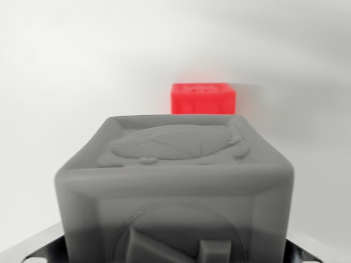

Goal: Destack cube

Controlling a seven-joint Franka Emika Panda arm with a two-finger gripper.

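Observation:
A grey cube (175, 181) with raised relief on its faces fills the lower half of the wrist view, very close to the camera. It sits between the two sides of my gripper (175, 249), whose dark and silver finger parts (38, 246) show only at the bottom corners, pressed against the cube's flanks. The gripper is shut on this grey cube. Behind it, farther off on the white surface, a red cube (203, 98) stands alone; its lower part is hidden by the grey cube's top edge. The two cubes are apart.
A plain white surface (71, 71) spreads out on all sides of the red cube, with a pale wall or backdrop behind. Nothing else shows in this view.

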